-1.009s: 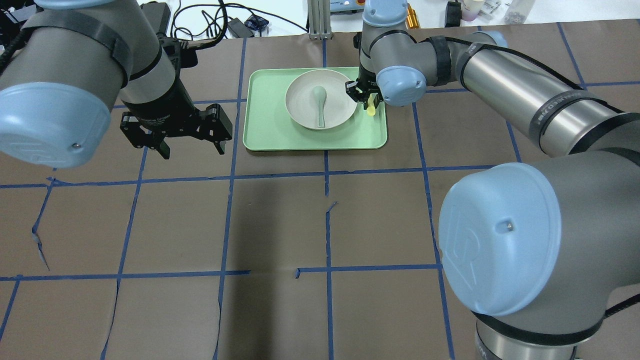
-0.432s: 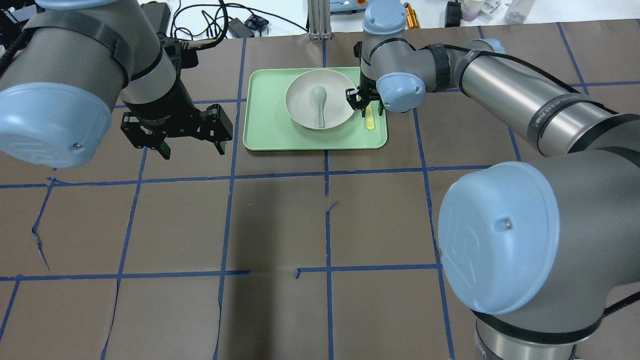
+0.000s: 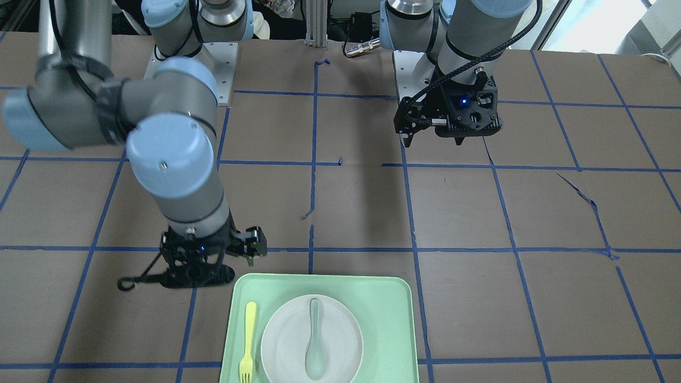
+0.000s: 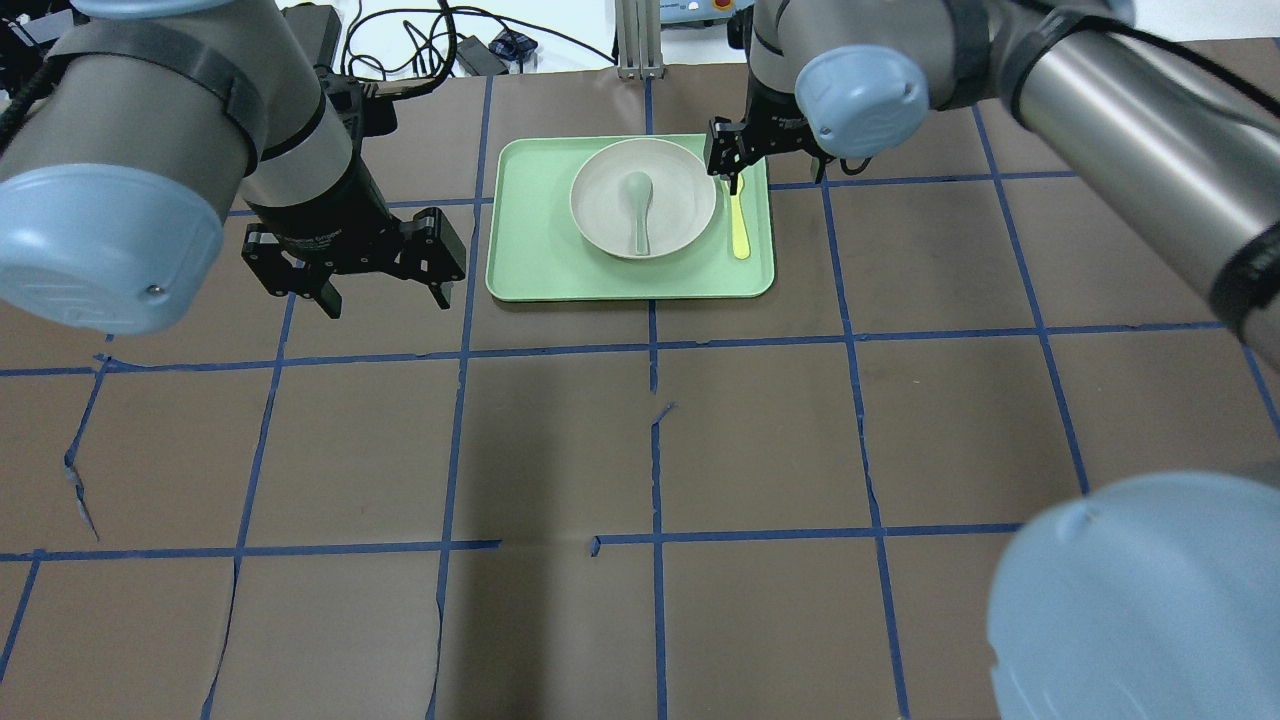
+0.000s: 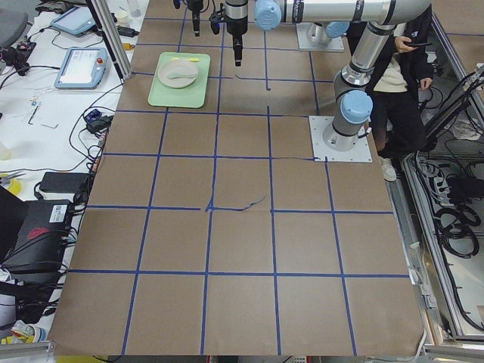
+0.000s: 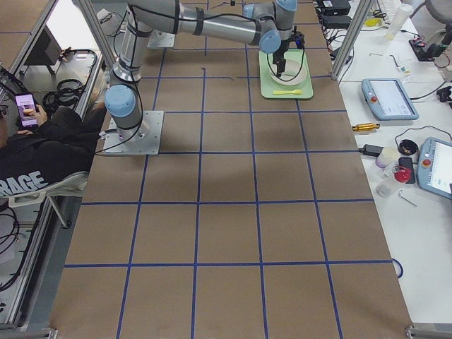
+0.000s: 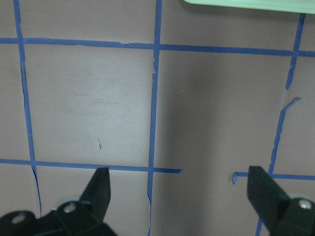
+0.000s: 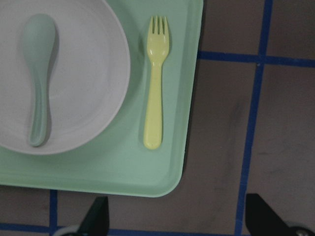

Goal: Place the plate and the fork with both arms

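Note:
The white plate (image 4: 680, 222) sits in the pale green tray (image 4: 540, 240) with a grey-green spoon (image 4: 638, 210) lying on it. The yellow fork (image 4: 739, 228) lies flat in the tray just right of the plate, tines toward the far side. My right gripper (image 4: 728, 168) hangs open and empty above the fork's far end. The right wrist view shows the fork (image 8: 156, 81), the plate (image 8: 88, 83) and the open fingertips (image 8: 98, 216) apart from them. My left gripper (image 4: 385, 300) is open and empty above the table, left of the tray.
The table is brown paper with blue tape lines (image 4: 655, 440). Cables and small items (image 4: 440, 40) lie beyond the far edge. In the front-facing view the right arm (image 3: 170, 159) stands just off the tray's upper-left corner. The tray's edge (image 7: 246, 2) shows in the left wrist view.
The right gripper let go of the fork, which now lies in the tray beside the plate. The gripper has lifted and drawn back toward the far side. The left arm has not moved.

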You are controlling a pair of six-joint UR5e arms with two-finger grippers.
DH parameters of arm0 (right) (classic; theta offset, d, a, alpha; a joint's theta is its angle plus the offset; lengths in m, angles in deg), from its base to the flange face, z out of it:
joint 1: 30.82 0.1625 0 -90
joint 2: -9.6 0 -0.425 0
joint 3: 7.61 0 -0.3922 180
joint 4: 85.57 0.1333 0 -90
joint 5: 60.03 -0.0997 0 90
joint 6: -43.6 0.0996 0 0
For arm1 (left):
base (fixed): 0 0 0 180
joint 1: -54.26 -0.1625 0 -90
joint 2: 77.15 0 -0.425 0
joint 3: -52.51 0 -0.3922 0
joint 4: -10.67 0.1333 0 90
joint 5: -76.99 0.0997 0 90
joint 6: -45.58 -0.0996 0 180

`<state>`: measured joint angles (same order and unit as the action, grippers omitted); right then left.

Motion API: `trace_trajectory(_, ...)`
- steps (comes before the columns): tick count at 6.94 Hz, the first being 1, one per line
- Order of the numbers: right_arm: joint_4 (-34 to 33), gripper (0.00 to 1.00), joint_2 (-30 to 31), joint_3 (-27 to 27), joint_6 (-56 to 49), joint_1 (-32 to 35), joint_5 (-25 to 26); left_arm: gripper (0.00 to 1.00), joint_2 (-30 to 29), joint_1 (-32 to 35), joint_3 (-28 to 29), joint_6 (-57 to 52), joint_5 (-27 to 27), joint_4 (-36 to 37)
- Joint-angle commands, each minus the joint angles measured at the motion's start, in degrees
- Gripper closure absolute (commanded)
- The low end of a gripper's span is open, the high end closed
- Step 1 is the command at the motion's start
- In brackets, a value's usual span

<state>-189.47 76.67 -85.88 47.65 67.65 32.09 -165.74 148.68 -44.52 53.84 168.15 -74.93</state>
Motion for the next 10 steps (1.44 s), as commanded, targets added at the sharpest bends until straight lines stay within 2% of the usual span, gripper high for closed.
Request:
trace_trajectory(1,12.01,0.0,14.16,-3.7,-0.96,-2.48,-0.01,0.0,0.0,0.06,-0.08,0.0,-0.01,0.0)
trace_trajectory(3,11.09,0.0,25.42,-14.92,-1.14,-2.49,-0.1,0.0,0.08,0.15,0.0,0.0,-0.01,-0.18)
trace_trajectory(4,9.95,0.0,27.04,-16.72,-1.32,-2.4,-0.1,0.0,0.17,0.15,0.0,0.0,-0.01,-0.35)
trace_trajectory(10,9.68,0.0,25.48,-15.25,-1.32,-2.14,-0.54,0.0,0.0,1.2,0.0,0.0,0.17,-0.18)
